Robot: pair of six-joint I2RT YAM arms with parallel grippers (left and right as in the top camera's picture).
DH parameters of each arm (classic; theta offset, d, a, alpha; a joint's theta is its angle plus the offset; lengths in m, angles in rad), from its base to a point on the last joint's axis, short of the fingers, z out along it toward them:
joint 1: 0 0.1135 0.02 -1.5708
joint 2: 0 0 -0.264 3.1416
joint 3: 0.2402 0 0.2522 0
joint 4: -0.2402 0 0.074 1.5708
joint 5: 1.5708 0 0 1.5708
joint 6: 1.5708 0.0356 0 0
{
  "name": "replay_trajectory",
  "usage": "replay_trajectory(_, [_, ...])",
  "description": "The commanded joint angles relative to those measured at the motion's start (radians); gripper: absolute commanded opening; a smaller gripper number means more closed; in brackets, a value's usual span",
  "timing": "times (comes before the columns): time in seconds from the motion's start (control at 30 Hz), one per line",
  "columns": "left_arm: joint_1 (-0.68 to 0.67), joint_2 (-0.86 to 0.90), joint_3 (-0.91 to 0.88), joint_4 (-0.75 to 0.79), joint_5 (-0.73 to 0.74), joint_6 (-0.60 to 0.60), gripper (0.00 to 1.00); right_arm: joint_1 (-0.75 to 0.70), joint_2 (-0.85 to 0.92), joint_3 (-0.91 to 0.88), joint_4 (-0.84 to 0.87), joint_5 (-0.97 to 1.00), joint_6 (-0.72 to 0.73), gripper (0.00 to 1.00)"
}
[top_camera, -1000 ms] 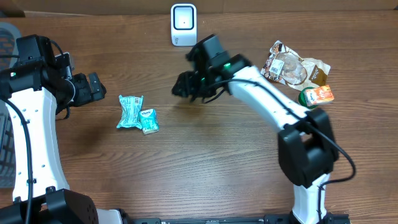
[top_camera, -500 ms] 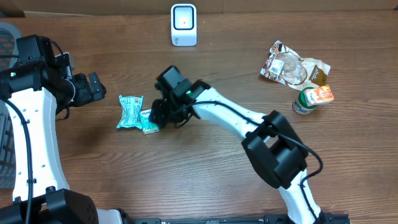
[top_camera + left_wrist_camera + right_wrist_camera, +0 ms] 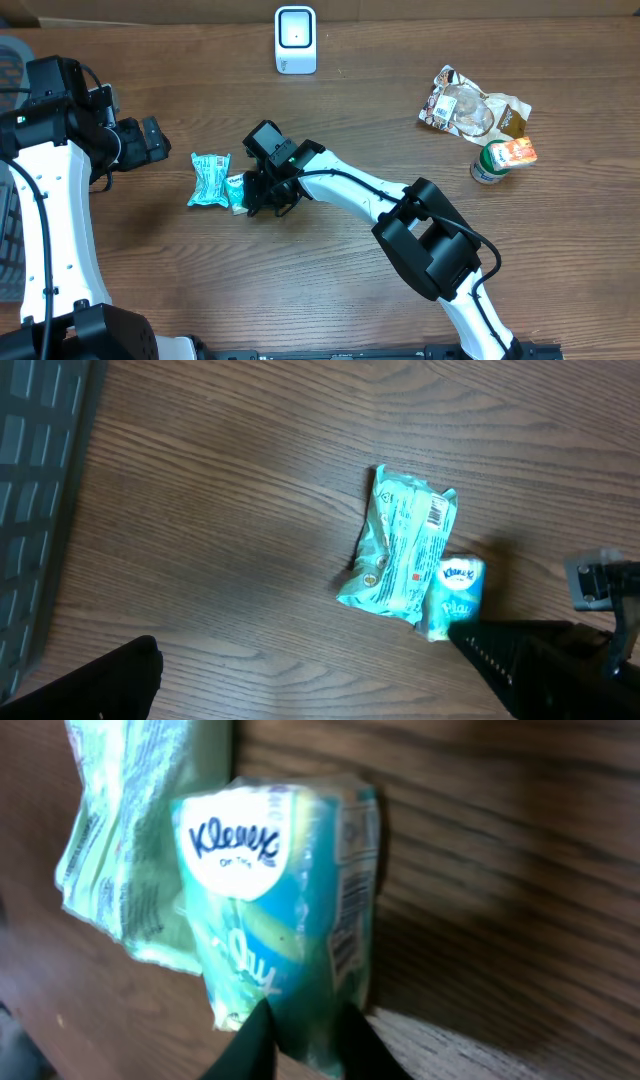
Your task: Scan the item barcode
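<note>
Kleenex pack (image 3: 236,190): teal, laid flat left of centre, barcode (image 3: 347,925) on one edge
Scanner (image 3: 295,39): white, upright, top centre

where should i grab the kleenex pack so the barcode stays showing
Probably pinch the Kleenex pack across its short end, from above, on the side away from the green wrapper lying against it. It lies flat, and its barcode runs along one long edge.

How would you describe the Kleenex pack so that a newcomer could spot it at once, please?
On the table, look from the white scanner toward the robot: two greenish packets lie touching. The pack is the smaller, right-hand one: blue-green with a white Kleenex label, while its neighbour, the wrapper, is larger and crinkled.
</note>
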Motion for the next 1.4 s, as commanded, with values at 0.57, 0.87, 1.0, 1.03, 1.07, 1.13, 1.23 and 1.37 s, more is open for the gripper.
replay_trajectory(0.57, [-0.007, -0.008, 0.004, 0.001, 0.003, 0.003, 1.00, -0.157, -0.138, 0.016, -0.233, -0.048, -0.505, 0.04])
replay_trajectory(0.87, [-0.006, -0.008, 0.004, 0.001, 0.003, 0.003, 1.00, -0.160, -0.137, 0.017, -0.357, 0.101, -0.682, 0.55])
replay_trajectory(1.0, [-0.006, -0.008, 0.004, 0.001, 0.003, 0.003, 1.00, -0.161, -0.137, 0.038, -0.350, 0.048, -0.566, 0.44])
replay_trajectory(1.03, [-0.006, -0.008, 0.004, 0.001, 0.003, 0.003, 1.00, -0.161, -0.137, 0.038, -0.339, 0.002, -0.541, 0.38])
replay_trajectory(1.07, [-0.006, -0.008, 0.004, 0.001, 0.003, 0.003, 1.00, -0.156, -0.136, 0.038, -0.327, -0.036, -0.500, 0.32])
replay_trajectory(1.13, [-0.008, -0.008, 0.004, 0.001, 0.003, 0.003, 1.00, -0.140, -0.132, 0.037, -0.302, -0.061, -0.409, 0.17])
replay_trajectory(1.23, [-0.008, -0.008, 0.004, 0.001, 0.003, 0.003, 1.00, -0.097, -0.122, 0.035, -0.263, -0.033, -0.280, 0.04])
replay_trajectory(1.37, [-0.008, -0.008, 0.004, 0.001, 0.003, 0.003, 1.00, -0.039, -0.114, 0.026, -0.261, 0.146, -0.086, 0.04])
